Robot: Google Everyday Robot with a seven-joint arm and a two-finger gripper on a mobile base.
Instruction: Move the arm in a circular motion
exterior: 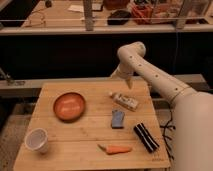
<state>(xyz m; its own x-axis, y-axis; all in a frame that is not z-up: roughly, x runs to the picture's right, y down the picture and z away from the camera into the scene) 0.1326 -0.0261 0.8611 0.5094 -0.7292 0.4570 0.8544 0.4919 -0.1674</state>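
Note:
The cream-white arm [160, 82] reaches from the lower right up and left to a bulbous joint [132, 52] above the table's far edge. From that joint a short segment points down. The gripper [128, 83] hangs at its lower end, over the back right part of the wooden table [90, 131], just behind a white packet [125, 101] that lies flat. It holds nothing that I can see.
On the table are an orange bowl [69, 106] at the left, a white cup [37, 140] at the front left, a blue object [118, 119], a carrot [116, 149] and a black striped object [146, 137]. A dark shelf stands behind; cables hang at the right.

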